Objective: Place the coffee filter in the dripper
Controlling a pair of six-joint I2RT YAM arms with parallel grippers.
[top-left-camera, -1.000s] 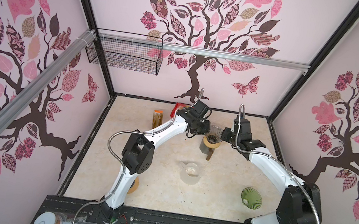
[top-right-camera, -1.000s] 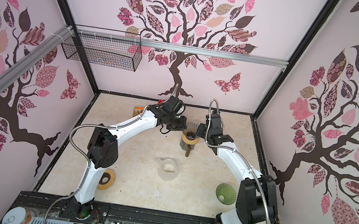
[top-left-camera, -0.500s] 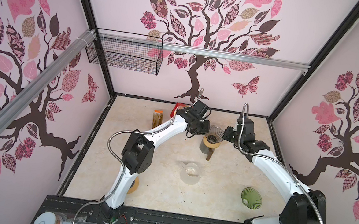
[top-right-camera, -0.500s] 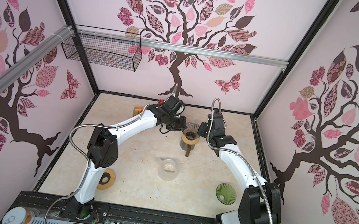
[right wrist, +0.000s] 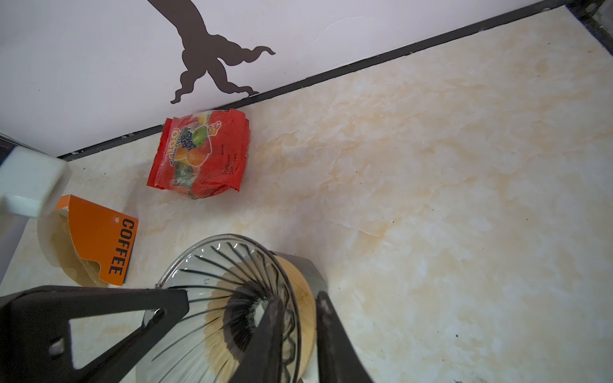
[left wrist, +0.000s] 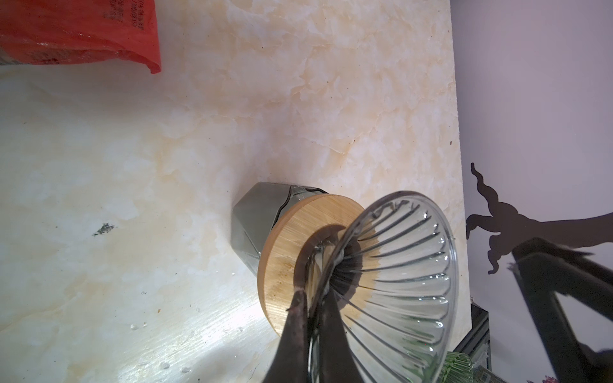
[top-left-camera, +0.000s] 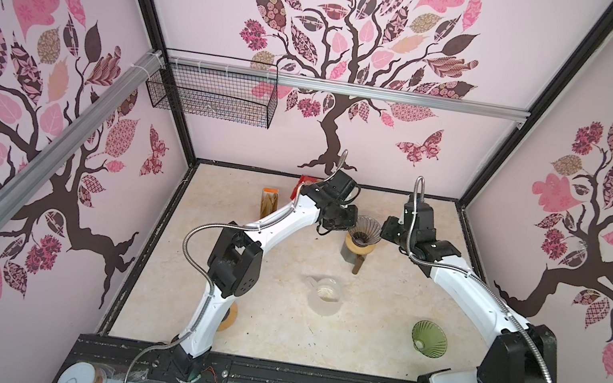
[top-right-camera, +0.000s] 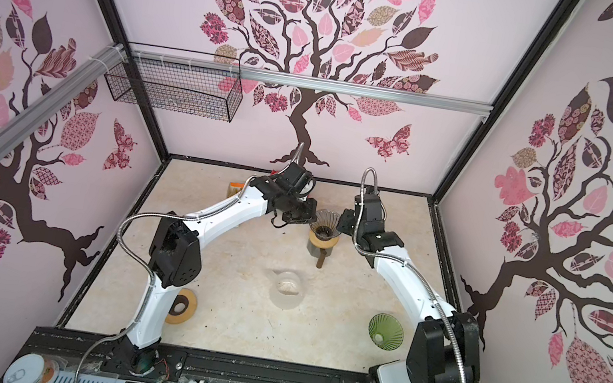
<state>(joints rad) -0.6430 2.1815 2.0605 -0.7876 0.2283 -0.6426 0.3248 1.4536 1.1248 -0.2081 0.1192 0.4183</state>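
Both top views sit high up at the front, tilted down toward the back wall (top-left-camera: 347,140), far enough out to fit the whole marble tabletop (top-left-camera: 273,330). The wrist cams are way closer. Each one is right up against the glass dripper (left wrist: 398,282), looking at it from opposite sides, with the back wall behind. All four views share that dripper.

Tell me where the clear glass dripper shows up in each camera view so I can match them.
Top view: clear glass dripper near the picture's centre, slightly right.
Top view: near the centre.
Left wrist: close up, its rim pinched by the left tool.
Right wrist: close up, with the right tool straddling its rim.
Shared landmark: the wooden ring right under it.
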